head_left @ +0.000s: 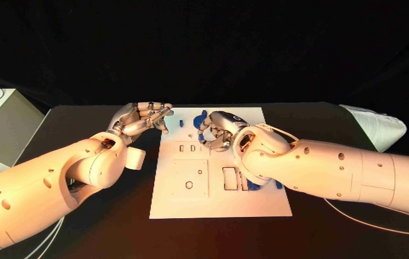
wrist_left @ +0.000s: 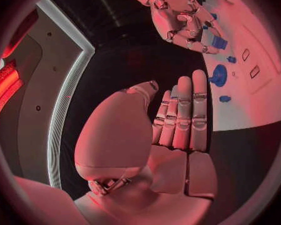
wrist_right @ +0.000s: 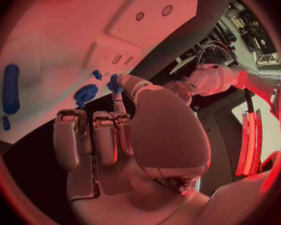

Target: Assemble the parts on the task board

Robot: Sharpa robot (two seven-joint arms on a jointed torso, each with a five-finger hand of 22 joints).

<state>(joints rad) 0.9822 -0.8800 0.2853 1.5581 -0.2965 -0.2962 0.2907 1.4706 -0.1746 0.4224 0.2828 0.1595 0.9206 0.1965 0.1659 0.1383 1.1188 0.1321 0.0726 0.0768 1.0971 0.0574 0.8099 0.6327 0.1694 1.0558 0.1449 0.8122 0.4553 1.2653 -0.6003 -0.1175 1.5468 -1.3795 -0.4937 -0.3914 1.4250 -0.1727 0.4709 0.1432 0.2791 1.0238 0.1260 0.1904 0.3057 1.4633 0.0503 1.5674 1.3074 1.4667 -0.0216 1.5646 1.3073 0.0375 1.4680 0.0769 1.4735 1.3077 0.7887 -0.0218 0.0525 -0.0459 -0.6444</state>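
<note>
Head view, board: the white task board [head_left: 220, 170] lies in the middle of the black table [head_left: 85, 123], its rectangular cut-outs near the centre looking unfilled.
Head view, right hand: the right hand [head_left: 218, 132] hangs over the far part of the board, fingers curled in, with blue showing at its fingertips.
Head view, left hand: the left hand [head_left: 142, 117] sits at the board's far left corner, fingers gathered; whether it holds anything I cannot tell from here.
Head view, loose parts: a blue piece [head_left: 247, 183] lies beside a slot near the robot.
Left wrist view, left hand: the fingers [wrist_left: 184, 115] are straight and pressed together, nothing in them, just off the board's edge.
Left wrist view, parts: a round blue part [wrist_left: 218, 76] and small blue pieces lie loose on the board; the other hand pinches a small blue block [wrist_left: 218, 43].
Right wrist view, right hand: thumb and a finger pinch the small blue block above the board, other fingers curled.
Right wrist view, parts: a long blue part [wrist_right: 10, 88] lies flat, the round one close by.
Progress: early, I judge; most pieces are still loose, and slots remain open.
</note>
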